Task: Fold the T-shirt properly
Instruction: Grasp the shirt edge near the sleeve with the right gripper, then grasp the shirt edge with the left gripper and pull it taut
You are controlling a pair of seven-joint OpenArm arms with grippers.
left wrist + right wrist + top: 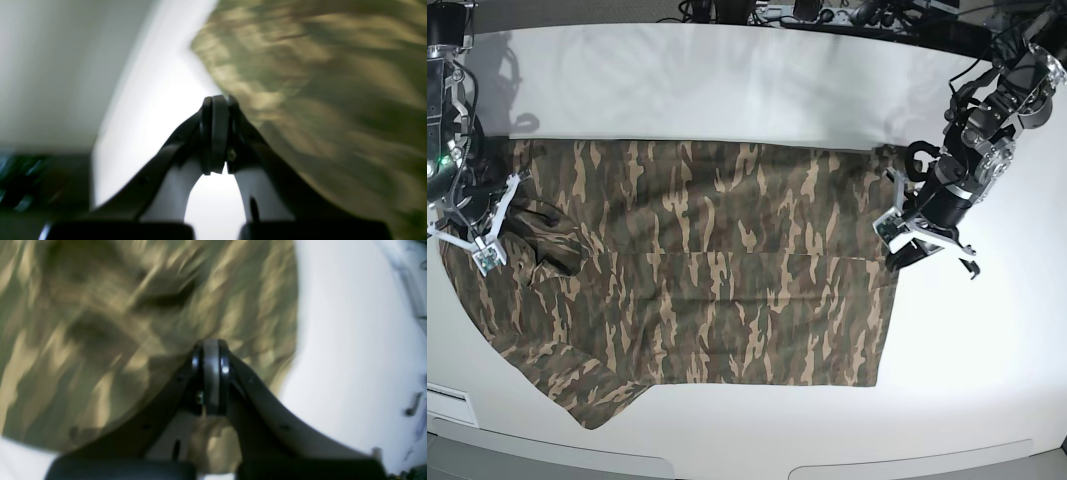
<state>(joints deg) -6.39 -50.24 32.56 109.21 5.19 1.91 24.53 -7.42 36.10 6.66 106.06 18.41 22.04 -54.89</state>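
One fold at most shows; the T-shirt (707,270) lies mostly spread, left gripper (217,100) and right gripper (210,341) both pinched together, empty.

I saw my white table (727,90) filling most of the base view, its bare top lit brightly along the upper part of the frame. A tangle of dark cables (827,14) ran behind its far edge, at the top middle and top right. At the lower left corner a small white box (447,405) sat against the table's front edge.
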